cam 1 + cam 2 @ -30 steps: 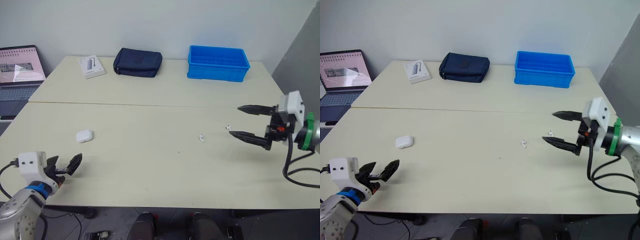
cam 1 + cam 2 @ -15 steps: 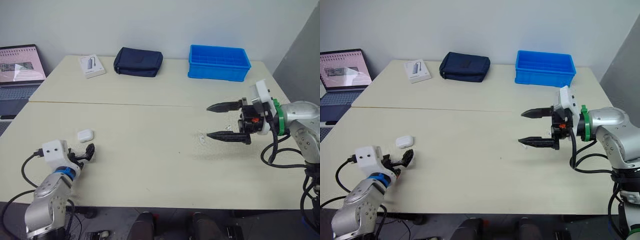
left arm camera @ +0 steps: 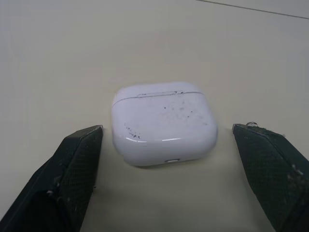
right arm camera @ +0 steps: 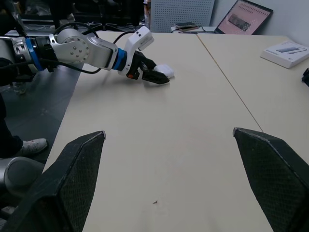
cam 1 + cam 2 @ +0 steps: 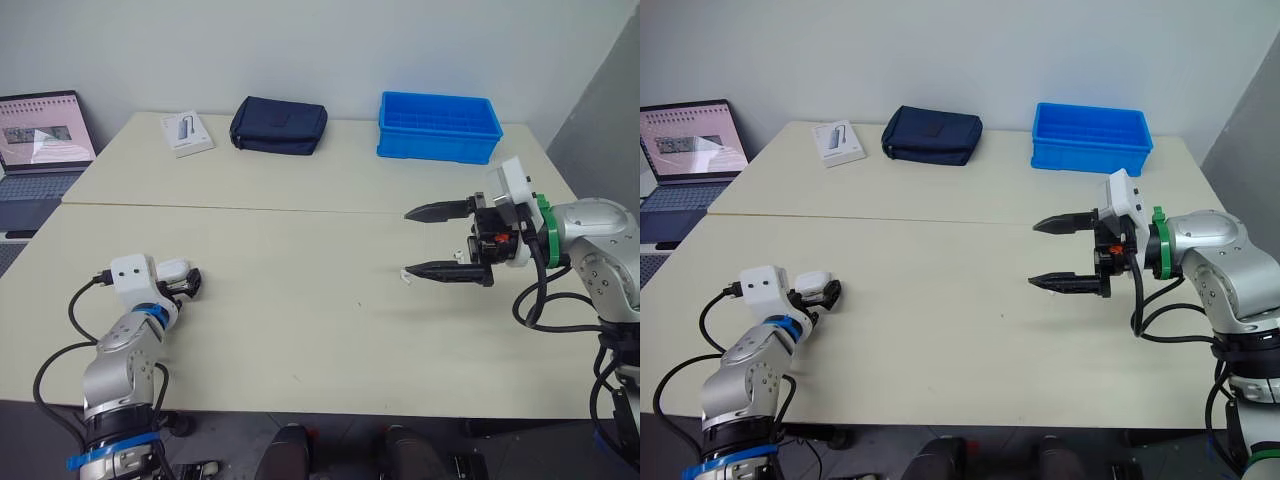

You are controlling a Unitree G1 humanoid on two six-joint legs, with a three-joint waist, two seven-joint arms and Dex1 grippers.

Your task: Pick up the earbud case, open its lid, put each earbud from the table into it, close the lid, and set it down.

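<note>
I have my left gripper spread wide around the closed earbud case, not touching (right gripper gapes empty).

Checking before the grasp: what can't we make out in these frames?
- Earbud, head views: too small to tell which way it lies.
- Any second earbud, head views: the open right gripper may be hiding it.
- Earbud case: the shut lid hides its inside; in the head views the left gripper partly covers it.
- Laptop: cut off by the left edge.
</note>
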